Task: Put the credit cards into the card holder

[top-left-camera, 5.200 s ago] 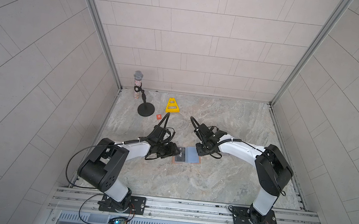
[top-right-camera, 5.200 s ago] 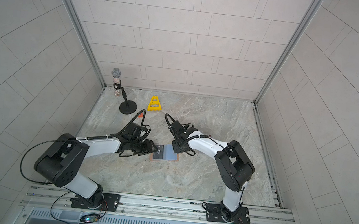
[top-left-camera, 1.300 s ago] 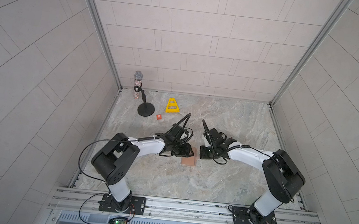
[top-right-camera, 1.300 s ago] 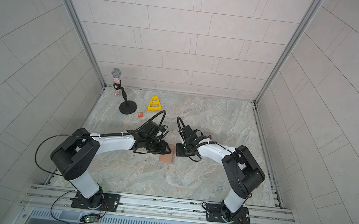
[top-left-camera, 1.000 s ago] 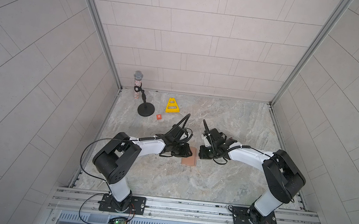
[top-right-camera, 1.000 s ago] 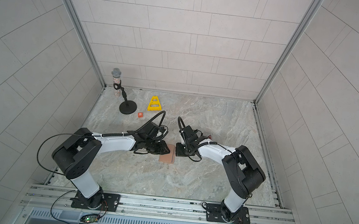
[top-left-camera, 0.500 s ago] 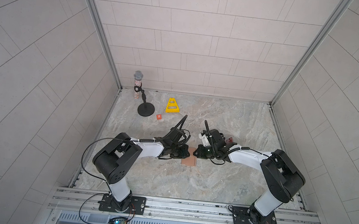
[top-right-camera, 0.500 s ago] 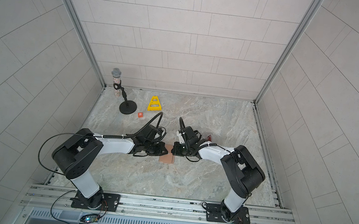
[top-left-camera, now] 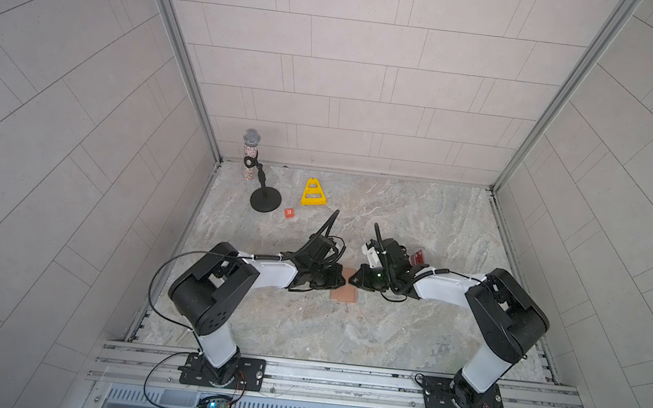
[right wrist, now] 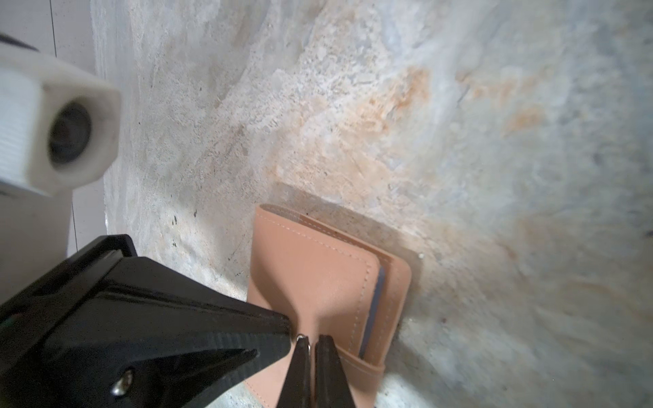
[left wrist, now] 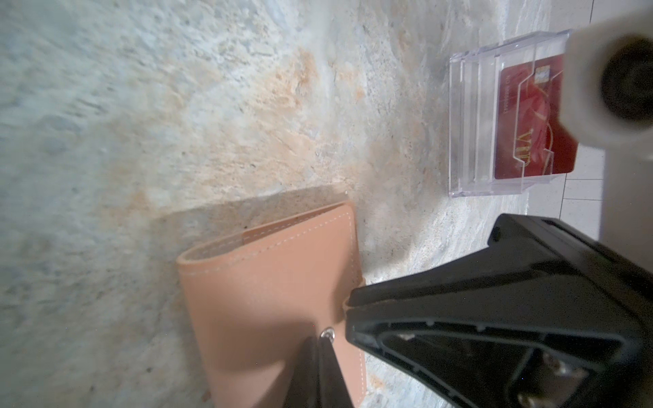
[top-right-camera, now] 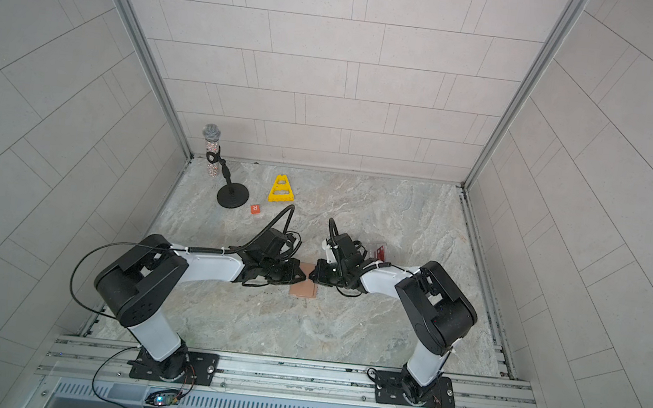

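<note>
The card holder (top-left-camera: 343, 295) (top-right-camera: 303, 290) lies folded shut on the stone table, tan side up, between my two arms. Its snap tab wraps over the edge (right wrist: 371, 367), and the metal snap (left wrist: 328, 333) shows on top. My left gripper (left wrist: 323, 339) (top-left-camera: 344, 279) is shut, its tips resting beside the snap. My right gripper (right wrist: 311, 341) (top-right-camera: 311, 274) is shut too and meets it tip to tip on the tab. One red credit card (left wrist: 530, 116) with gold VIP lettering stands in a clear box behind the right gripper. I see no other cards.
The clear plastic box (left wrist: 470, 123) (top-left-camera: 418, 258) stands just beyond the right wrist. At the back left are a microphone on a round black stand (top-left-camera: 255, 172), a yellow triangular marker (top-left-camera: 315, 192) and a small orange square tag (top-left-camera: 289, 212). Tiled walls close three sides.
The holder lay open with its blue inside up five seconds ago; now it is folded shut. Both grippers have drawn together onto its snap, and the left jaws have closed.
</note>
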